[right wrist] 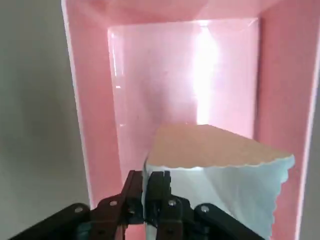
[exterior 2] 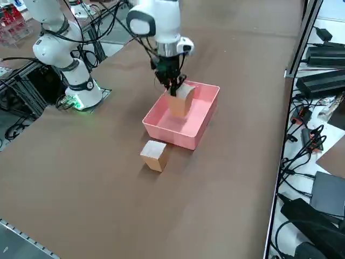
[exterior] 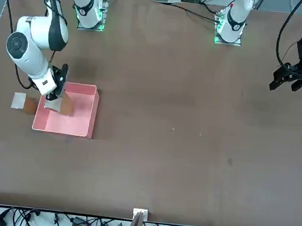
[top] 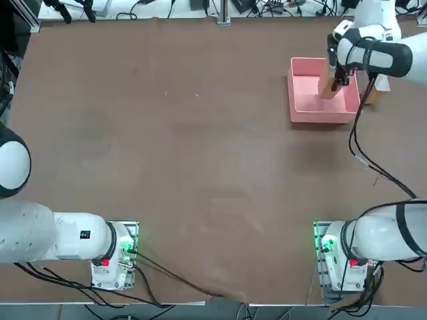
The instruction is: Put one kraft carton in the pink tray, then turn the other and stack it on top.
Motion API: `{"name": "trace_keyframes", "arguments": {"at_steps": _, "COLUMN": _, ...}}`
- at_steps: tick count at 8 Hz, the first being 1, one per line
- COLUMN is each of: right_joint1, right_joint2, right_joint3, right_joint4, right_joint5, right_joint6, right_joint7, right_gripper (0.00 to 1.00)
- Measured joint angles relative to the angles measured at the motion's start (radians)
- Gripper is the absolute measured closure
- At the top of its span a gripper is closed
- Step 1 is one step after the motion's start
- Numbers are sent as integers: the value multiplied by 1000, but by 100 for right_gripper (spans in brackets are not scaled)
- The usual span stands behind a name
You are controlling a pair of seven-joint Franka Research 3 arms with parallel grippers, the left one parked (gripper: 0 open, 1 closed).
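Right wrist view: right claw (right wrist: 150, 187) clenched on kraft carton (right wrist: 215, 165) over pink tray (right wrist: 95, 125).

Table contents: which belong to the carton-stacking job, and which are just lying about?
Job:
- pink tray
- kraft carton gripped by the right end effector over the tray
- second kraft carton on the table outside the tray

Lying about:
- nothing else on the table except a dark cable

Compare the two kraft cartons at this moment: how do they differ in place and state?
The held carton is over the pink tray, pinched by the right claw; the other carton sits on the table outside the tray, untouched. The held carton looks tilted; the other rests flat. Both are small brown boxes.
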Motion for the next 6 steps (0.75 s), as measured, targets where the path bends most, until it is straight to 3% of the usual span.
{"name": "trace_keyframes", "arguments": {"at_steps": 6, "right_joint1": -1, "right_joint2": 88, "right_joint3": 6, "right_joint4": -7, "right_joint5": 0, "right_joint6": 89, "right_joint7": -31, "right_gripper": 97}}
